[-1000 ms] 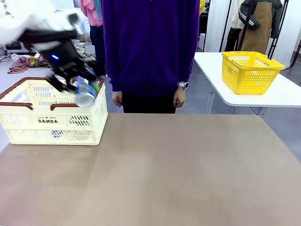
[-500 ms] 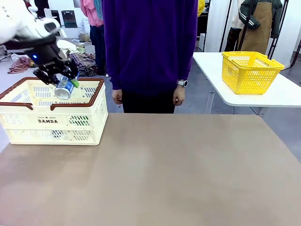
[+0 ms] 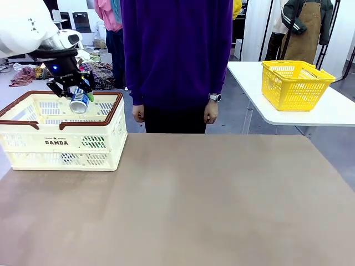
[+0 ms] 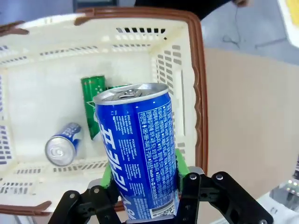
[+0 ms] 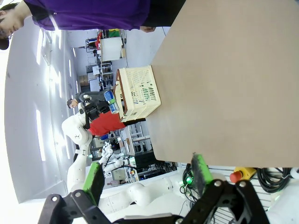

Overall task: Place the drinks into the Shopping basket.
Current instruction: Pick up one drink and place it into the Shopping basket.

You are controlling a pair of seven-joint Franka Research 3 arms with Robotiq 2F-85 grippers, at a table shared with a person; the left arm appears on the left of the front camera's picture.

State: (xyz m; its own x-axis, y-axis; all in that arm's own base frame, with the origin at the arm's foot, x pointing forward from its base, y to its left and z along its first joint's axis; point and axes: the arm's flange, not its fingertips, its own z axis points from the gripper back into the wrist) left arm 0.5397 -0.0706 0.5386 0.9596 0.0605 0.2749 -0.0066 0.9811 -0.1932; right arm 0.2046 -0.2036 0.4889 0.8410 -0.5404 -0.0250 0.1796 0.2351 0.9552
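A: What is sitting in the cream basket right now?

B: Three cans are lying on its floor: two green cans toward the far wall and a small blue can on its side, silver top facing up at the wrist camera.

A: And the left gripper?

B: It is gripping another blue can between its green pads, hanging above the basket's open top, inside the brown rim. From the front, that can is tilting, silver end toward the near side.

A: The right gripper?

B: Its fingers are standing wide apart with nothing between them, off the near edge of the table.

A: What is the table like?

B: It is showing a bare brown top; the basket is sitting at its far left corner. A person in a purple sweater is standing at the far side, hands hanging down. To the far right, a yellow mesh basket is resting on a white table.
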